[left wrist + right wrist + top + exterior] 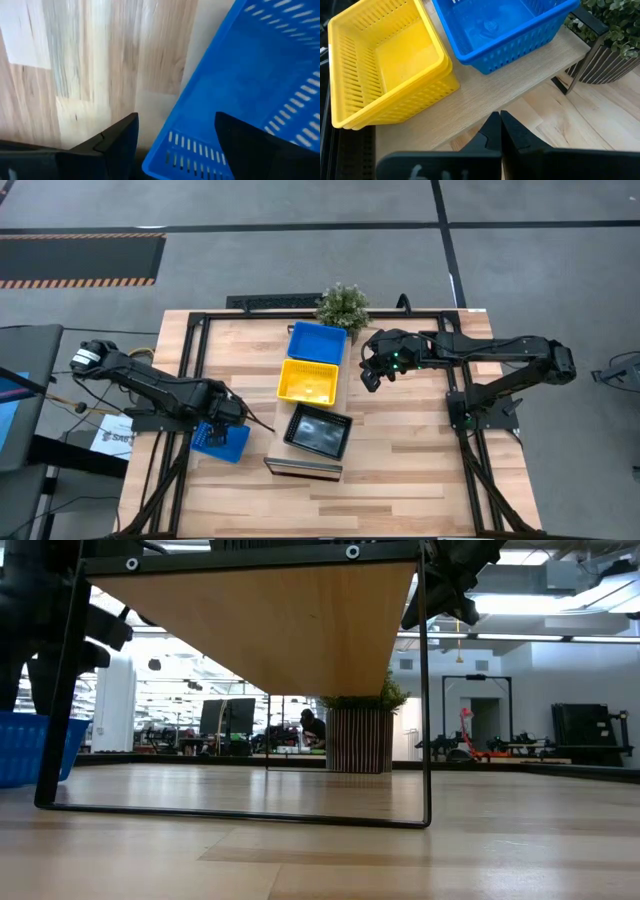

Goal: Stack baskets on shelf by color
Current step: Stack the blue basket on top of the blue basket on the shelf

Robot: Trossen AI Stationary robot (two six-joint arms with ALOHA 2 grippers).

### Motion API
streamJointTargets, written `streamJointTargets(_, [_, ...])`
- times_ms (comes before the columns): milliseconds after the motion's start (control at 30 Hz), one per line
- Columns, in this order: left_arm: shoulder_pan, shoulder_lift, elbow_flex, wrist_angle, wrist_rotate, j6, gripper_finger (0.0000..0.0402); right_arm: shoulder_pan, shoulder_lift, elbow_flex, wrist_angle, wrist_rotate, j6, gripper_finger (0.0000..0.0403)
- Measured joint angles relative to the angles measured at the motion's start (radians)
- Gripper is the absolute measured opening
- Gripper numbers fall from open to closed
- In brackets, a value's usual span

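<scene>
The shelf (300, 465) runs from near to far in the table's middle. On it sit a blue basket (317, 342) at the far end, yellow baskets (308, 380) nested in the middle, and a black basket (320, 430) at the near end. Another blue basket (222, 442) rests by its bottom on the table, left of the shelf. My left gripper (175, 145) is open above it, one finger inside and one outside its wall (190, 145). I see no touch. My right gripper (372, 375) is shut, hovering right of the shelf's far half, near the yellow stack (390, 70).
A potted plant (343, 305) stands at the shelf's far end, close to the blue basket on the shelf. The dark frame posts (425, 690) carry the plank. Bare wood (400, 470) lies right of the shelf and along the near edge.
</scene>
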Motion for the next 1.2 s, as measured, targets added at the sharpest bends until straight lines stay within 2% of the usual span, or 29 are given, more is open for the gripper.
streamJointTargets(133, [0.000,0.000,-0.029,0.030,0.007,0.022,0.0245,0.000,0.000,0.000,0.000,0.000,0.000,0.0008])
streamJointTargets(233, [0.000,0.000,-0.042,0.041,0.010,0.045,0.0216,0.000,0.000,0.000,0.000,0.000,0.000,0.0008])
streamJointTargets(333, [0.000,0.000,-0.042,0.044,0.001,0.057,0.0161,0.000,0.000,0.000,0.000,0.000,0.000,0.0008])
streamJointTargets(500, [0.000,0.000,-0.042,0.040,-0.004,0.059,0.0043,0.000,0.000,0.000,0.000,-0.002,0.000,0.0008])
streamJointTargets(567, [0.000,0.000,-0.042,0.038,0.003,0.031,0.0013,0.001,0.000,0.000,-0.004,-0.019,0.000,0.0008])
streamJointTargets(733, [0.000,0.000,-0.039,0.037,0.030,-0.024,0.0008,0.034,0.000,0.000,-0.115,-0.080,0.002,0.0008])
streamJointTargets(900, [-0.001,0.001,0.006,-0.008,0.056,-0.073,0.0002,0.129,0.000,0.000,-0.236,-0.154,0.000,0.0008])
streamJointTargets(1200, [-0.001,0.001,0.173,-0.228,0.049,-0.128,0.0001,0.262,0.001,0.000,-0.138,-0.171,-0.058,0.0008])
